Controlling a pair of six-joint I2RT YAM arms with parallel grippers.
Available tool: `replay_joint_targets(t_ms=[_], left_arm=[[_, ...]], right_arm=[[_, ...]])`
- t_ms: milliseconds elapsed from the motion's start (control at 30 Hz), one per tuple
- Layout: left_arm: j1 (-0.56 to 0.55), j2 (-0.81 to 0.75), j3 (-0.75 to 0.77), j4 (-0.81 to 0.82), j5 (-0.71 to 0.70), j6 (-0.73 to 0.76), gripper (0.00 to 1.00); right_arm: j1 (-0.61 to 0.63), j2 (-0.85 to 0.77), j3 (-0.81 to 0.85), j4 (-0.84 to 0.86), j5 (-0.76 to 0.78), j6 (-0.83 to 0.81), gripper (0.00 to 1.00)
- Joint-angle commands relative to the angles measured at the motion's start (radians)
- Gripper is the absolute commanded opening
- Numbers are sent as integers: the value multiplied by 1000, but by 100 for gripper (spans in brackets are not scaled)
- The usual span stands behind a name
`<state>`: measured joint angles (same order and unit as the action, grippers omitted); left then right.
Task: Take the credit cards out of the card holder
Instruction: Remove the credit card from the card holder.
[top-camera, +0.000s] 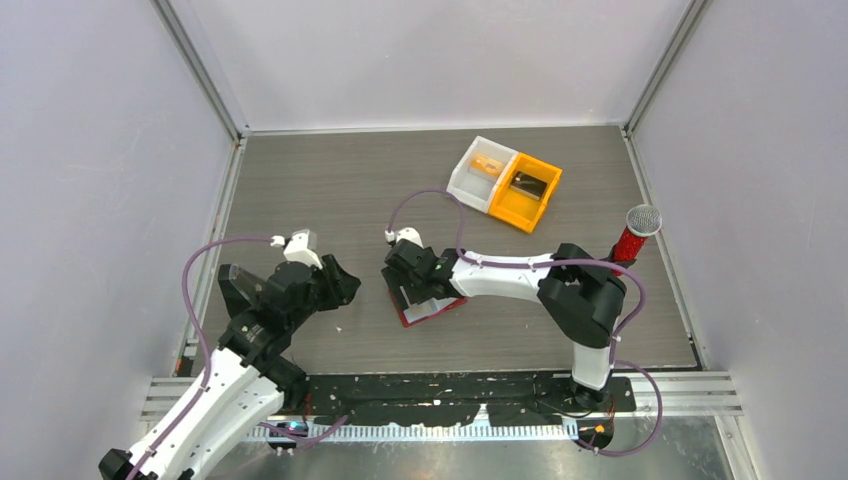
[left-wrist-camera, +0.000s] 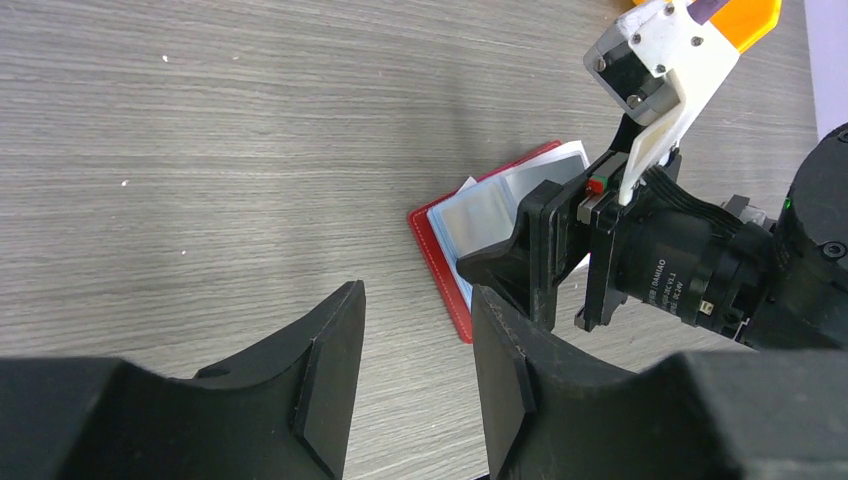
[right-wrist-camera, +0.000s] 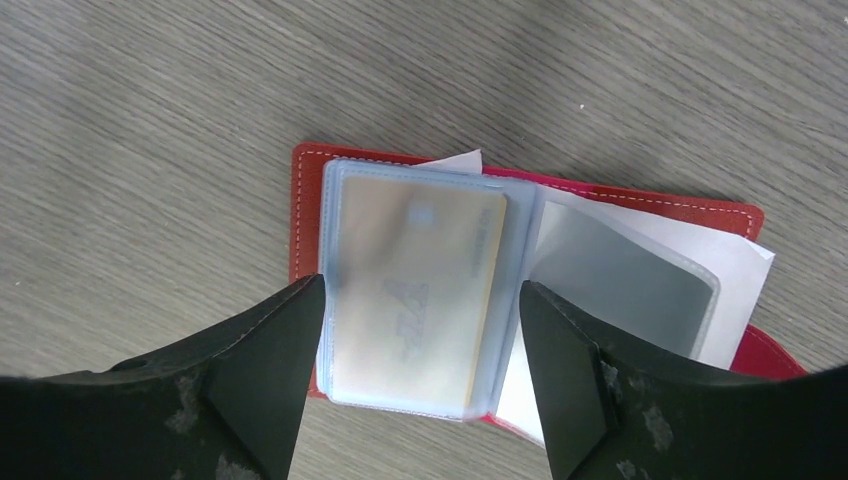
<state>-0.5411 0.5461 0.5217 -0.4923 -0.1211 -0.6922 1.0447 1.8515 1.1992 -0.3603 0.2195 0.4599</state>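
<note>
Now: card holder open under the right end effector

The red card holder (right-wrist-camera: 520, 215) lies unfolded on the bench (right-wrist-camera: 150, 120), with an orange-tan credit card (right-wrist-camera: 415, 290) in its clear sleeve. The right end effector (right-wrist-camera: 420, 330) is spread, one finger on either side of that sleeve. The left end effector (left-wrist-camera: 415, 300) is spread and empty, near the holder.

Noting stitched red leather-look on card holder (right-wrist-camera: 305, 215), cloudy soft plastic on sleeves (right-wrist-camera: 625, 280), matt grey woodgrain on table (right-wrist-camera: 150, 110).
</note>
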Motion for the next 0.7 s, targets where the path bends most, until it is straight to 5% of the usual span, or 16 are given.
replay_joint_targets(t_ms=[0, 667], left_arm=[[6, 5, -8, 3, -12, 3, 46], [6, 76, -48, 74, 63, -17, 46]], right_arm=[[7, 17, 38, -3, 57, 16, 77], [4, -29, -40, 101, -51, 76, 54]])
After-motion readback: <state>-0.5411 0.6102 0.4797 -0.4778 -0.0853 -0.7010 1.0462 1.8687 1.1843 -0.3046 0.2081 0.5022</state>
